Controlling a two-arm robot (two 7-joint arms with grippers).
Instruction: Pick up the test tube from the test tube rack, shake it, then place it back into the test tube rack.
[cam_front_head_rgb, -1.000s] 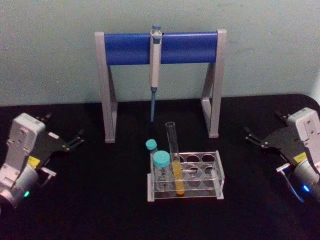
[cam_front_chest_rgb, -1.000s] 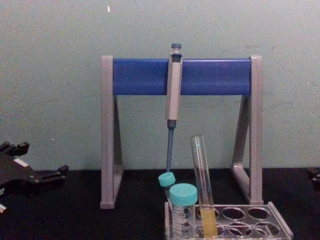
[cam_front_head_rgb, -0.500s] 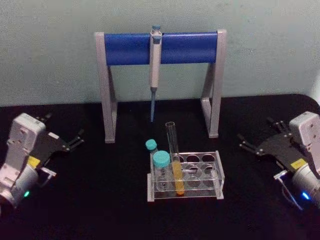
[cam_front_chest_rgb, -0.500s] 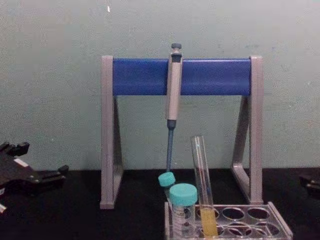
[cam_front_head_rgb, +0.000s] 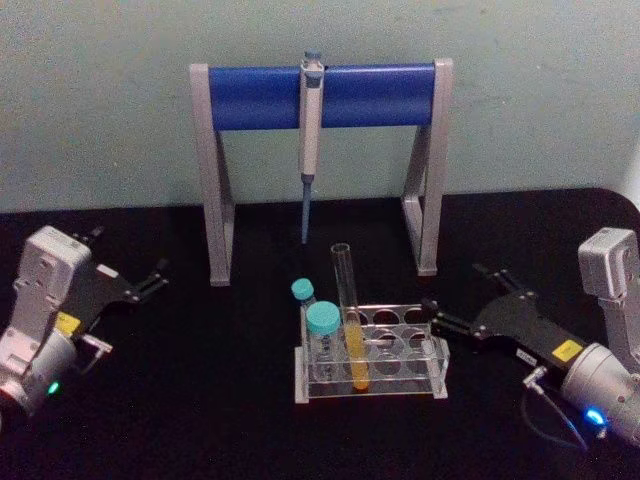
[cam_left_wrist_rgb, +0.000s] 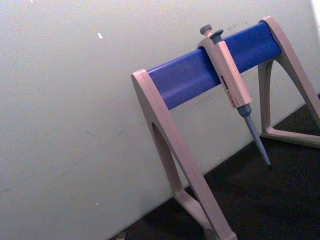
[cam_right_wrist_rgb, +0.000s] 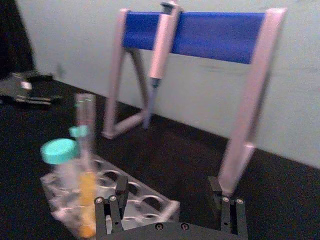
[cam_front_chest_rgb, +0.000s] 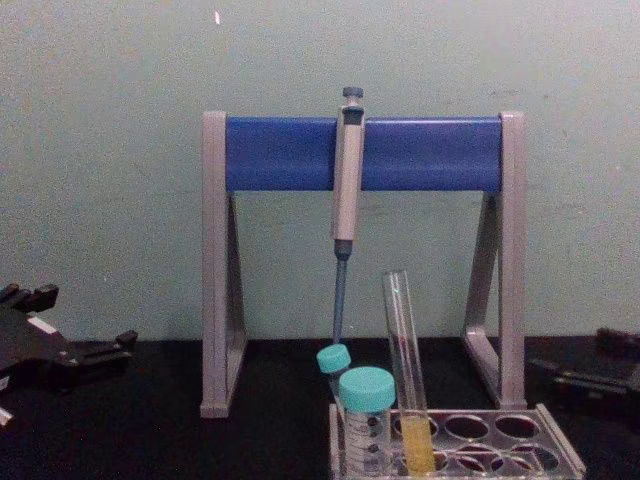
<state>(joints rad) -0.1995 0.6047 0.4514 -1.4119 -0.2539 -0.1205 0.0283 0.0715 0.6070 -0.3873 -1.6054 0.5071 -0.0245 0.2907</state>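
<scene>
The test tube (cam_front_head_rgb: 350, 315) stands slightly tilted in the test tube rack (cam_front_head_rgb: 420, 312), uncapped, with yellow-orange liquid in its lower part. The tube (cam_front_chest_rgb: 405, 370) and the clear rack (cam_front_chest_rgb: 520, 445) also show low in the chest view. My right gripper (cam_front_head_rgb: 455, 293) is open just right of the rack, fingers pointing toward it and touching nothing. From the right wrist, the open gripper (cam_right_wrist_rgb: 170, 210) frames the rack (cam_right_wrist_rgb: 145, 205), with the tube (cam_right_wrist_rgb: 86, 150) left of the fingers. My left gripper (cam_front_head_rgb: 158, 277) rests far left, open and empty.
Two teal-capped tubes (cam_front_head_rgb: 322, 325) stand in the rack's left end, beside the test tube. Behind it is a grey-and-blue pipette stand (cam_front_head_rgb: 320, 95) with a hanging pipette (cam_front_head_rgb: 309, 130). The table is black, with a pale wall behind.
My right gripper has moved left, from the table's right edge to just beside the rack. The left arm, tube and rack have not moved.
</scene>
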